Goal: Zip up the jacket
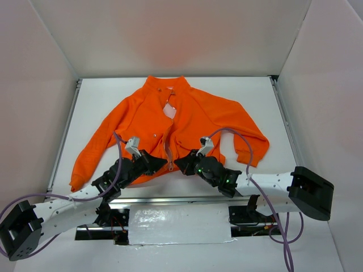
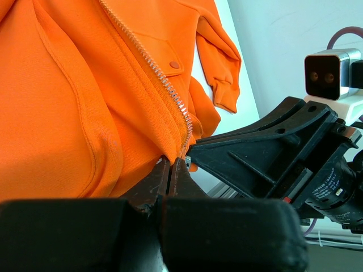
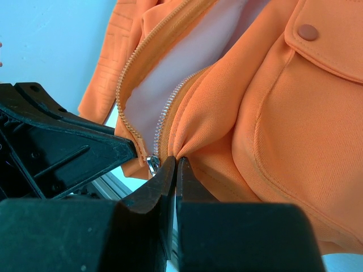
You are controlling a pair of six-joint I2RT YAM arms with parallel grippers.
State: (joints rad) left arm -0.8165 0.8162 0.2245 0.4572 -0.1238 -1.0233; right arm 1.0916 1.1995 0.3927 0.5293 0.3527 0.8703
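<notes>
Near edge, 6 o'clock: the left gripper (image 2: pixel 169 165) has its jaws pressed together on the hem (image 2: pixel 148 148) of the jacket (image 1: pixel 193 116), at 9 o'clock of the slider (image 3: pixel 152 164). The right gripper (image 3: pixel 174 164), jaws likewise closed, pinches a bunched fold of hem at 3 o'clock of the slider. The two sets of fingertips almost meet, with the slider between them; both grip cloth, not the pull tab.

Judged step: anchoring the zipper's foot before the draw. To do it well, one gripper should hold the hem flat and taut toward 6 o'clock while the other takes the slider itself and draws it straight toward 12 o'clock, with the lining (image 3: pixel 187 73) clear of the teeth.

Beyond the grippers, the zipper teeth (image 1: pixel 166 148) part, showing lining. The collar (image 1: pixel 167 85) lies farthest away, at 12 o'clock.
</notes>
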